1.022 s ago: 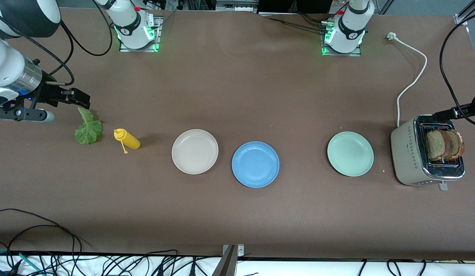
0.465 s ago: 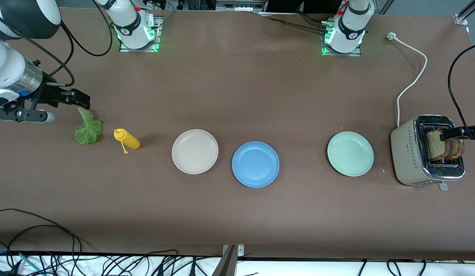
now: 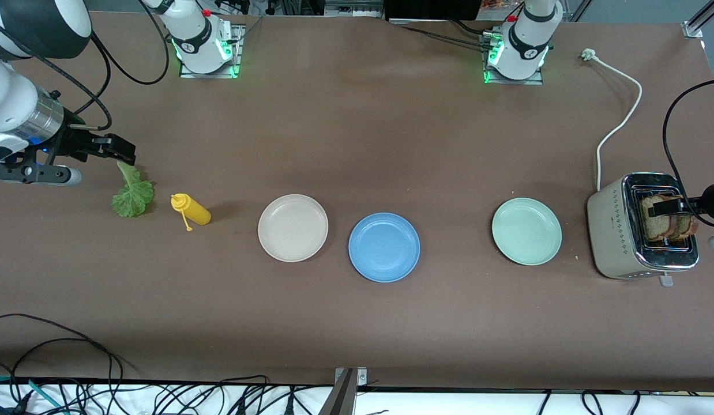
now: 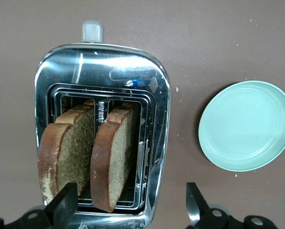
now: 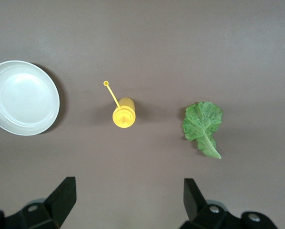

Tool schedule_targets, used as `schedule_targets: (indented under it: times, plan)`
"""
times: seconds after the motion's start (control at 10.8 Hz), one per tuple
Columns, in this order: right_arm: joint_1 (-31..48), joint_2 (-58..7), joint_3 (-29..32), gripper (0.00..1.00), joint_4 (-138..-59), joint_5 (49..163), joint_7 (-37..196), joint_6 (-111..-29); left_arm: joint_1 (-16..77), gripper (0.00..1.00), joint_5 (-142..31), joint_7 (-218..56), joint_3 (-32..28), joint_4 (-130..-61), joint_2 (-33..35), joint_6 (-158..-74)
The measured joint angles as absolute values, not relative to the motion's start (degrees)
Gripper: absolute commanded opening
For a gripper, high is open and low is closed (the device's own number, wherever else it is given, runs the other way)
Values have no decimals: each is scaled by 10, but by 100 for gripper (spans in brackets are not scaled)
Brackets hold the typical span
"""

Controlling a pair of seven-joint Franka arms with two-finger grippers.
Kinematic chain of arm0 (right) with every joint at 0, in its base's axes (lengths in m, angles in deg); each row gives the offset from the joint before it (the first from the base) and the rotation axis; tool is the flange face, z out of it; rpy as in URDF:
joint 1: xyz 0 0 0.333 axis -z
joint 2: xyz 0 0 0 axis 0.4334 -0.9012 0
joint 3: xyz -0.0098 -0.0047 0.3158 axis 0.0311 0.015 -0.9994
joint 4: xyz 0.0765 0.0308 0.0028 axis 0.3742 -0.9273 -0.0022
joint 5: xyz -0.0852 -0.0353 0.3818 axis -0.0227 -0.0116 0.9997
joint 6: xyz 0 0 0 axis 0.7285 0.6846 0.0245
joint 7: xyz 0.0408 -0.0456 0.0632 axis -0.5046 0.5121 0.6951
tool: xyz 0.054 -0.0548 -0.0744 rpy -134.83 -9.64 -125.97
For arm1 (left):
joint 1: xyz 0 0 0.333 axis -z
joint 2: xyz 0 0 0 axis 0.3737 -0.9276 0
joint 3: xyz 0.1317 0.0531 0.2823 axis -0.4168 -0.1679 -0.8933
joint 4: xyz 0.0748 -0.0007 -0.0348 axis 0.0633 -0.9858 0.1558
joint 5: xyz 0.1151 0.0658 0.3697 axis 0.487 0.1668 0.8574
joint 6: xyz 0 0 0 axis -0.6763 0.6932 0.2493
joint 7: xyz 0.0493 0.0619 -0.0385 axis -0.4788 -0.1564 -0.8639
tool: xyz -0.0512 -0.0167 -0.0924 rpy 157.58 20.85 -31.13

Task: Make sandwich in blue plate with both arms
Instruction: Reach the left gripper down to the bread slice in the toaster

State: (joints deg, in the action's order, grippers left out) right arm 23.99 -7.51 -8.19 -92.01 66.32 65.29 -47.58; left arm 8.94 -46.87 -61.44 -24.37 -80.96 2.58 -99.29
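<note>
Left gripper (image 4: 128,210), jaws apart over toaster (image 4: 102,67): centre on one bread slice (image 4: 111,157) before closing; right gripper (image 5: 126,202), open, waits above lettuce (image 5: 203,126).

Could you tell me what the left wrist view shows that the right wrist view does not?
Only the left wrist view shows the toaster with two bread slices standing in its slots, the mint-green plate beside it, and the open left gripper over the toaster. Only the right wrist view shows the lettuce leaf, the yellow squeeze bottle, the beige-white plate and the open right gripper. Both show the brown table; neither shows the blue plate.
</note>
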Motion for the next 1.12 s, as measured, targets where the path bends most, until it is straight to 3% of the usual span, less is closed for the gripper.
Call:
schedule_targets:
  times: [0.28,0.37,0.46,0.65,0.74,1.02,1.12]
  plan:
    - [240,-75,-82,100,-920,663,653,-478,88,100,-469,-613,-244,-810,11,-1001]
    - [240,-76,-82,100,-920,663,653,-478,87,95,-469,-612,-244,-810,5,-1004]
    - [240,-78,-82,100,-920,663,653,-478,86,85,-469,-611,-244,-810,1,-1005]
    - [240,-79,-82,100,-920,663,653,-478,86,35,-469,-610,-244,-810,-1,-1005]
    - [240,-80,-82,100,-920,663,653,-478,86,16,-469,-610,-244,-810,-1,-1005]
    - [240,-81,-82,100,-920,663,653,-479,86,9,-469,-609,-244,-810,-1,-1005]
    - [240,-81,-82,100,-920,663,653,-479,86,1,-469,-609,-244,-810,-2,-1005]
